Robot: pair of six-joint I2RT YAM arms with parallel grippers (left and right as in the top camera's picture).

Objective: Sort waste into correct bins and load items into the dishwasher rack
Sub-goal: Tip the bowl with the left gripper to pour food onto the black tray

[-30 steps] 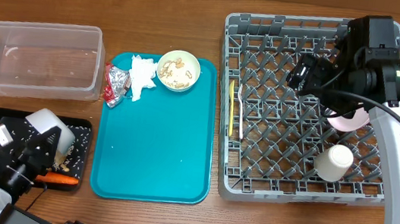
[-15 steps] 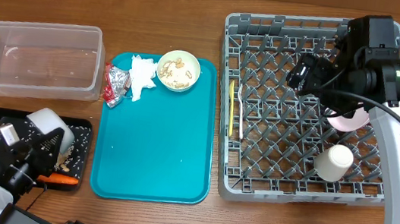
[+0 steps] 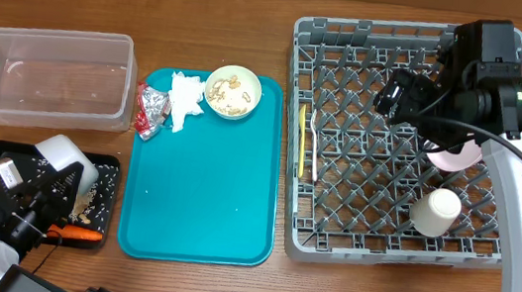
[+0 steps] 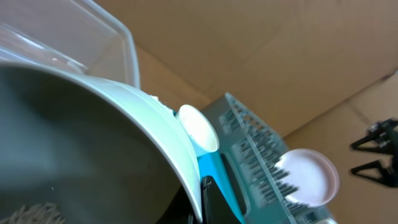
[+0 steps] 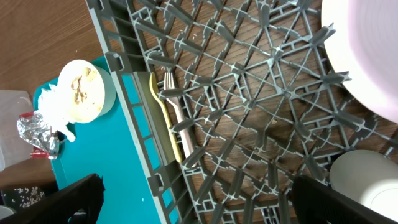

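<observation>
A: Left pincer [image 3: 55, 181]?
B: Clamped on a bowl [image 3: 62, 156], tipped over the black tray [image 3: 113, 218] left of the teal tray [image 3: 201, 189]; crumbs [image 3: 85, 212] and carrot [image 3: 79, 233] binned. Right pincer [image 3: 397, 95] wide, empty, over the rack [image 3: 294, 120] to its right.
A: Outstanding?
B: Second bowl [image 3: 233, 91], napkin [image 3: 185, 100], wrapper [image 3: 150, 113] on the teal tray. Plate [image 3: 454, 155], cup [image 3: 436, 211], knife [image 3: 301, 136], fork [image 3: 313, 142] racked.

Grey rack [image 5: 121, 81], knife [image 5: 163, 115] and fork [image 5: 176, 118] inside, bowl [image 5: 107, 96] on teal tray [image 5: 106, 163]

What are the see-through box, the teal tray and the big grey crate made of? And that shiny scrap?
See-through box: clear glossy plastic, probably; the table shows through. Teal tray: smooth moulded plastic, soft sheen. Grey crate: matte rigid plastic, moulded into lattice and pegs. Shiny scrap: likely crinkled foil, silver and red.
</observation>
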